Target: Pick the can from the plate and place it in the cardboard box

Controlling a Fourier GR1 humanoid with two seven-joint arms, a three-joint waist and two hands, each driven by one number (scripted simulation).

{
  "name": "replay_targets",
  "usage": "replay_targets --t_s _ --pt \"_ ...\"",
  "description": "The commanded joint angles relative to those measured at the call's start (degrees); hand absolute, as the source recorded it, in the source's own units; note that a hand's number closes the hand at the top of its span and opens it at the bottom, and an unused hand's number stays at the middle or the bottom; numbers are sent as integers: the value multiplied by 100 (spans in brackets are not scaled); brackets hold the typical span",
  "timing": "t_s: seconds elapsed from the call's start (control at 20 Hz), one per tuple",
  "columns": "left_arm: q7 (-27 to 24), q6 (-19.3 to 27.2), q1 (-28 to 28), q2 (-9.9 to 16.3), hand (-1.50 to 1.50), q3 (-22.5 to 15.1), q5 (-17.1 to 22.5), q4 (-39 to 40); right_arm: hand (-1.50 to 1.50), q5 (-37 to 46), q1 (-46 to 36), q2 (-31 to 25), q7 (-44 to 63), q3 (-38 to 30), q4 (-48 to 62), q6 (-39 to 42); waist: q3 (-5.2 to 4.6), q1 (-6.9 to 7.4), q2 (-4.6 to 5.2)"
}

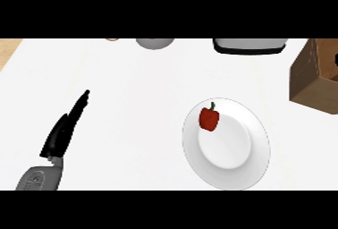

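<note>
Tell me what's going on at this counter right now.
Nothing is being handled at this moment. The robot's left hand shows at the left, fingers straight, touching nothing; the right hand is out of view. A white plate sits on the white counter with a red pepper on its left side; no can is visible on it. The cardboard box stands at the right edge, beyond the plate. A grey round object and a dark-rimmed appliance sit along the far edge.
</note>
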Motion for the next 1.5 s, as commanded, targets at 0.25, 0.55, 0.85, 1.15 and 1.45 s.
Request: replay_targets --t_s 0.25,0.55,0.85,1.15,1.45 --pt "90 -53 -88 -44 0 -37 -20 -73 150 -729 152 -517 -431 -995 1845 -49 6 44 13" --pt "-14 -90 -221 33 0 136 51 156 -150 -1274 114 -576 -1263 -1115 2971 -329 4 60 27" --pt "357 106 -66 -329 0 -260 -187 -290 -150 -2247 -126 -219 -2229 -1921 2901 -1859 23 106 3" --pt "157 -156 -363 -18 0 82 31 203 -150 -3276 -395 -309 -2717 -2704 3556 -2240 9 45 34" --pt "111 -52 -106 -119 0 -11 -59 21 -150 -4121 -262 -371 -3037 -3427 3724 -2786 7 13 13"
